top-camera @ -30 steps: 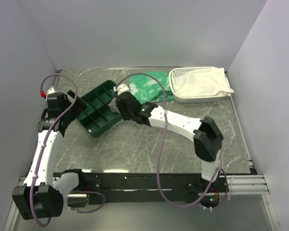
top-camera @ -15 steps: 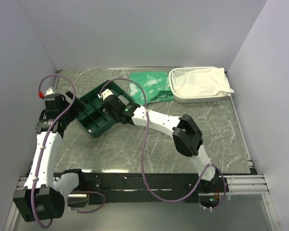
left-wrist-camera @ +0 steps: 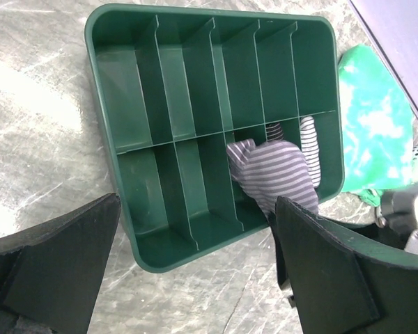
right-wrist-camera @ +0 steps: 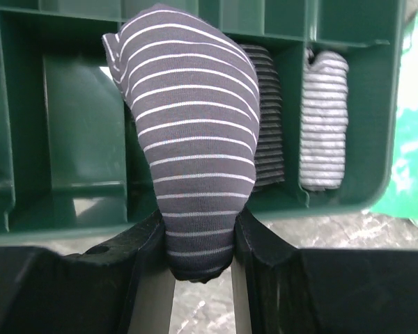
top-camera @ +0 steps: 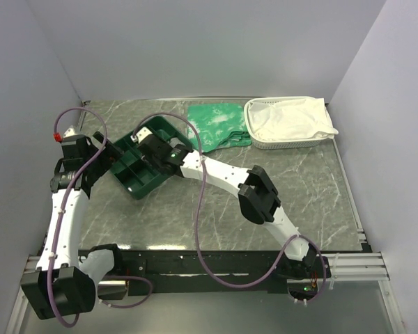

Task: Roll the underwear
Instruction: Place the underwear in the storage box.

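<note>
1. Swinging leftward since a second ago, the right arm now reaches across the bench [top-camera: 195, 209] and over the green tray [top-camera: 136, 186]; the left arm has barely shifted.
2. At the far left, the left gripper [top-camera: 104, 149] hovers by the tray's left side with its jaws spread wide and nothing between them. In its wrist view the two dark fingers [left-wrist-camera: 56, 264] frame the tray [left-wrist-camera: 97, 42] from above.
3. The tray sits at an angle on the bench, split into two rows of narrow compartments, most of them bare.
4. The underwear [right-wrist-camera: 188, 139] is a tight bundle of dark grey fabric with thin pale stripes, rounded at its far end and narrowing towards the grip.
5. It hangs over the tray row [right-wrist-camera: 70, 209] nearest the right arm, towards that row's right end. Whether it touches the compartment floor I cannot tell.
6. The right gripper [right-wrist-camera: 198, 243] is closed partway on the narrow end of the underwear [left-wrist-camera: 275, 174], one finger pressed against each side.
7. Just right of the bundle, two rolled pieces stand in neighbouring compartments: a dark striped roll [right-wrist-camera: 268, 118] and a pale grey striped roll [right-wrist-camera: 324, 118].
8. Further right, a green patterned cloth [top-camera: 216, 122] lies flat on the bench, just beyond the tray's far corner.
9. At the far right, a white basket [top-camera: 292, 144] holds a white cloth [top-camera: 292, 118].
</note>
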